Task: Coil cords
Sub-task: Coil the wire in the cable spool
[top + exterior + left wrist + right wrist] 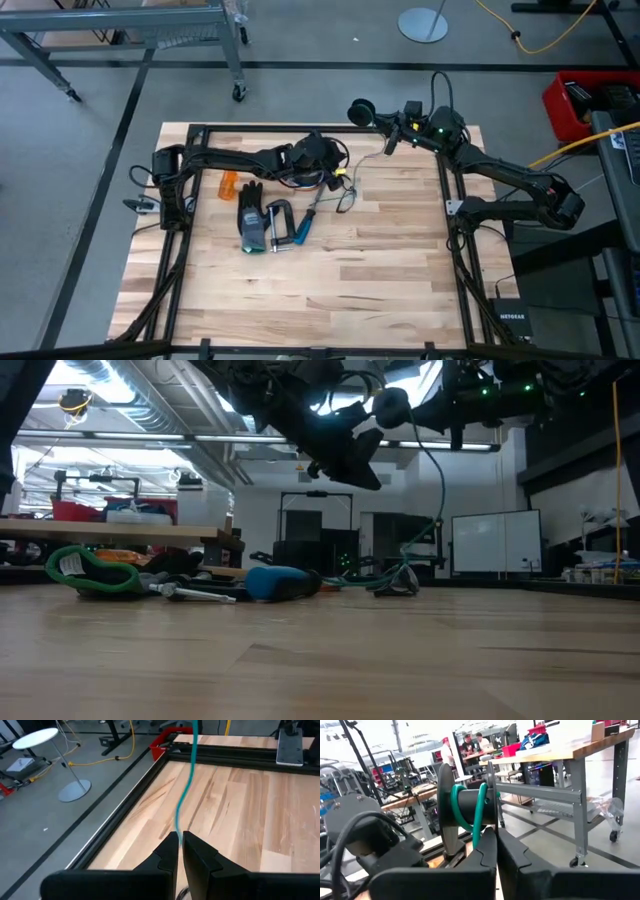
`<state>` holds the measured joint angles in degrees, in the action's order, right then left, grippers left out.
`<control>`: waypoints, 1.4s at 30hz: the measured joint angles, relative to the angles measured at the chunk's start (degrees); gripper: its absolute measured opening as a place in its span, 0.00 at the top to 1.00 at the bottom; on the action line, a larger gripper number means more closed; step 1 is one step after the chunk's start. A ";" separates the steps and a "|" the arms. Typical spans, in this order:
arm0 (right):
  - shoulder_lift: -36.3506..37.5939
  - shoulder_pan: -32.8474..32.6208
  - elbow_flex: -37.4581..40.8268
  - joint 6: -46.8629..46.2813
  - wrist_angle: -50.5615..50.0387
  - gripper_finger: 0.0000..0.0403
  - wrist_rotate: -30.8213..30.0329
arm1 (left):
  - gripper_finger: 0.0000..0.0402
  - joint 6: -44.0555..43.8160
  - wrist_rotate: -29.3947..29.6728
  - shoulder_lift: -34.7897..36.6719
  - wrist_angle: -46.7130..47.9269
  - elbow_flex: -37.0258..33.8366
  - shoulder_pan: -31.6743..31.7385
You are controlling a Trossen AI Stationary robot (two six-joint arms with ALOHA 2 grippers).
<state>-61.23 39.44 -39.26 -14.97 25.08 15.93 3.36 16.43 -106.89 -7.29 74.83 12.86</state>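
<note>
Left tool (180,851): raised above the tabletop (380,250), its fingers nearly together with a narrow gap between them. The teal cord (186,785) runs into that gap and stretches away from the tool over the wood toward the far rail; whether the fingers press on it cannot be told.

Right tool (496,851): raised near the tabletop's back edge, fingers together. Just ahead of its fingertips stands a dark spool (470,807) with round flanges, and the teal cord is looped around the spool's core; one green strand drops from the core to the fingertips, though whether it is pinched between them cannot be told.

From table height the cord hangs down from the spool and trails onto the wood, ending beside a small tangle.

Below and beside the left tool lie a black glove (252,215), a clamp (278,225), a blue-handled screwdriver (303,222), an orange object (229,184) and a thin black cord (345,195).
</note>
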 joint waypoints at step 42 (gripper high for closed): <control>6.12 -0.10 0.08 -1.22 2.32 1.00 12.26 | 0.65 3.54 -6.84 -15.69 -36.94 0.17 0.74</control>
<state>-55.11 39.34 -39.18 -16.20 27.40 28.20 6.90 9.58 -122.58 -44.23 75.00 13.61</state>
